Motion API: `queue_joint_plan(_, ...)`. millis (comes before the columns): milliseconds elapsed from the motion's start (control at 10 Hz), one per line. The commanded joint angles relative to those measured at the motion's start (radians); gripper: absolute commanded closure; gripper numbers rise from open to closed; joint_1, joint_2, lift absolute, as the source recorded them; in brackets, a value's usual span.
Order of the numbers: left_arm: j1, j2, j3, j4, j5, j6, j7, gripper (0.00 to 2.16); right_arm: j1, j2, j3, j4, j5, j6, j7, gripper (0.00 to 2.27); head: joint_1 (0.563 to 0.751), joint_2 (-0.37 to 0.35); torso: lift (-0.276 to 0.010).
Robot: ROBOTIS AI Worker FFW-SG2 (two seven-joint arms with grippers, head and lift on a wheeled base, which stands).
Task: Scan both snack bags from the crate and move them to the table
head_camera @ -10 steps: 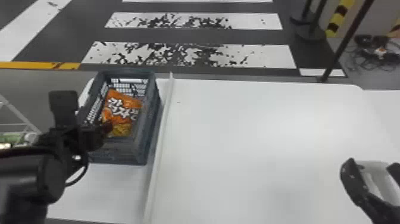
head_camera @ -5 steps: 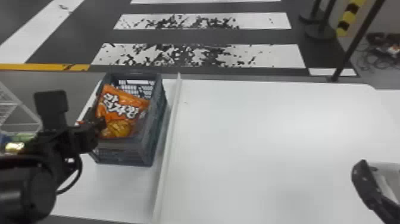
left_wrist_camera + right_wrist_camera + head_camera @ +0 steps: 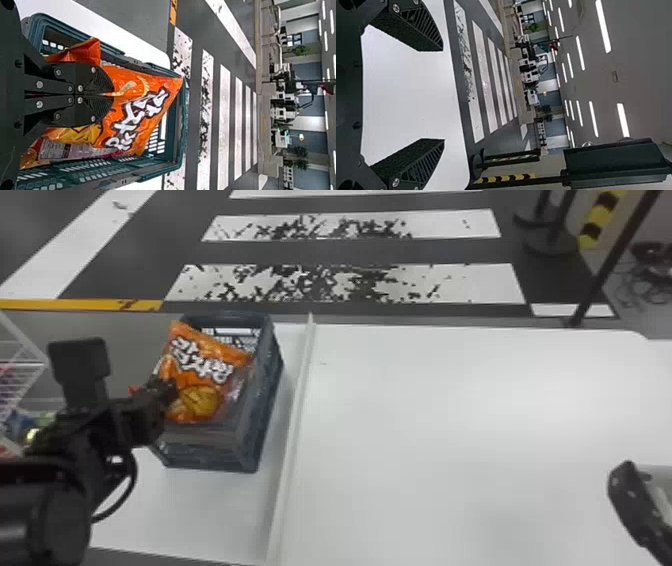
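While left gripper is clenching orange snack bag between jaws, bag is leaning in crate, second bag lying partly beneath; right gripper is hanging over table, jaws standing wide apart.

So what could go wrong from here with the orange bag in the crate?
The left gripper pinches the orange snack bag, which spreads out on both sides of the fingers, so it might twist or slip. The bag lies close to the rim of the crate and could snag coming out. Carried low, it may catch the raised strip beside the crate.
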Motion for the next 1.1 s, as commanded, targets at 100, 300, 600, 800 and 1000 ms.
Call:
queue_joint_plan(100, 0.004, 0.000, -0.006, -0.037, 0.003, -0.003, 0.001, 2.13, -0.003, 0.001, -0.003, 0.001, -0.001, 0.003, 0.000, 0.11, 0.695, 0.103, -0.087)
queue_joint_plan(300, 0.003, 0.000, -0.014, -0.046, -0.004, -0.049, 0.005, 2.13, -0.012, 0.001, -0.005, 0.012, -0.001, 0.003, 0.000, 0.11, 0.695, 0.094, -0.087)
queue_joint_plan(600, 0.008, -0.003, -0.056, 0.016, -0.036, -0.181, 0.019, 2.13, -0.028, 0.000, -0.012, 0.035, -0.001, 0.009, 0.000, 0.11, 0.695, 0.077, -0.087)
queue_joint_plan(800, 0.023, -0.005, -0.068, 0.051, -0.043, -0.288, 0.040, 2.13, -0.034, -0.002, -0.022, 0.035, -0.001, 0.027, 0.000, 0.11, 0.695, 0.066, -0.087)
queue_joint_plan(1000, 0.057, -0.005, -0.068, -0.049, -0.045, -0.301, 0.053, 2.13, -0.043, -0.003, -0.025, 0.033, 0.001, 0.043, 0.000, 0.11, 0.695, 0.061, -0.087)
